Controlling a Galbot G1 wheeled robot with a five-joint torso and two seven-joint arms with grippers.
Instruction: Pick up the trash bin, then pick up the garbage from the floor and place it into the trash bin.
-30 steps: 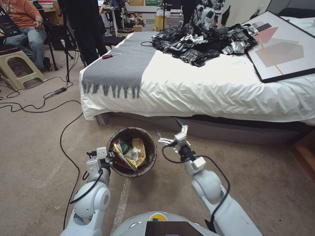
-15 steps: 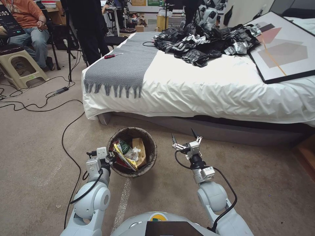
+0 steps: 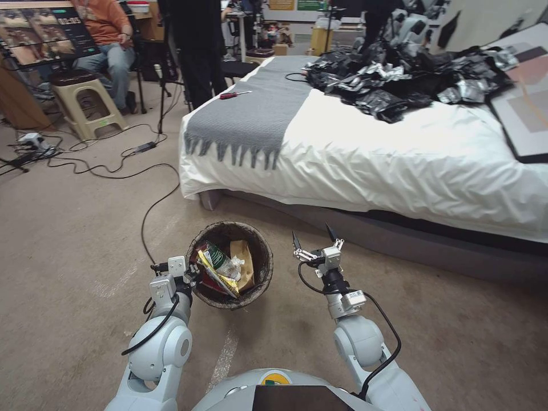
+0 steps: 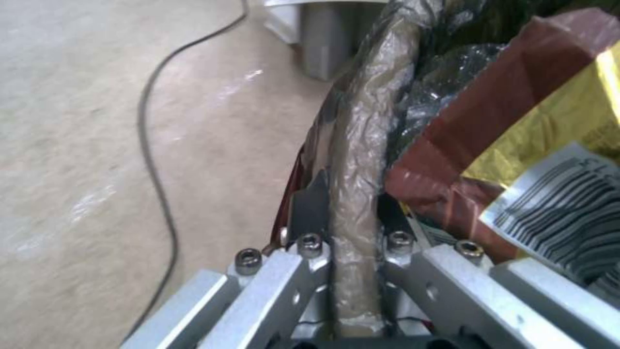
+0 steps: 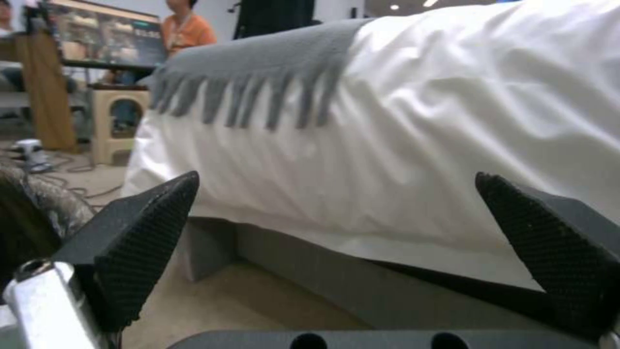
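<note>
- Two grippers: my left gripper (image 4: 352, 242) was clamped on the trash bin (image 3: 264, 268) rim, bin hanging just beside my empty, wide-open right gripper (image 3: 313, 240).
- Garbage (image 3: 220, 264) lay inside the bin, left of my right gripper; bed (image 3: 399, 154) ahead.
</note>
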